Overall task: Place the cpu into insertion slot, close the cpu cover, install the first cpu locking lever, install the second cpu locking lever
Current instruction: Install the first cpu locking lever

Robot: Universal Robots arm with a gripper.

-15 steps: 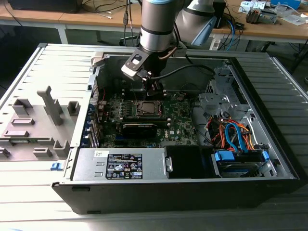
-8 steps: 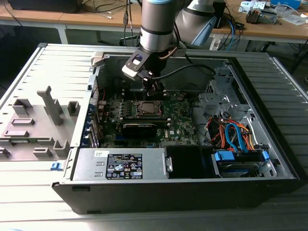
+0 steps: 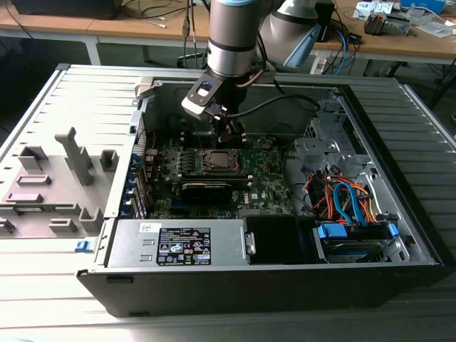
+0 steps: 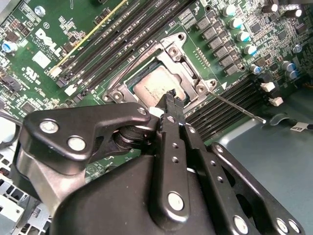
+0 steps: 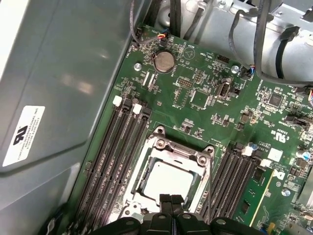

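First wrist view puts the cpu (image 5: pixel 168 178) flat inside the insertion slot (image 5: pixel 131 211), its silvery top facing up. The cpu cover (image 5: pixel 182 148) lies down around it as a frame, and the chip shows through the cover's window. The gripper (image 5: pixel 171 199) hangs just over the slot's edge with its jaws drawn together and nothing between them. In the second wrist view its tip (image 4: pixel 170 98) sits just above the chip's edge, though contact cannot be judged.

The chip is likely light, stiff and thin, with a slick metal lid and a delicate underside, so its side edges are the only sensible place to hold it. It is square, so it has no long axis (only a flat face, parallel to the slot's floor). The cover looks like thin sheet metal, rigid enough to press on its rim.

A thin locking lever (image 4: pixel 239 108) runs straight out from one corner of the slot, its long axis pointing up and away from the slot. It is probably springy wire, best pushed near its free end.
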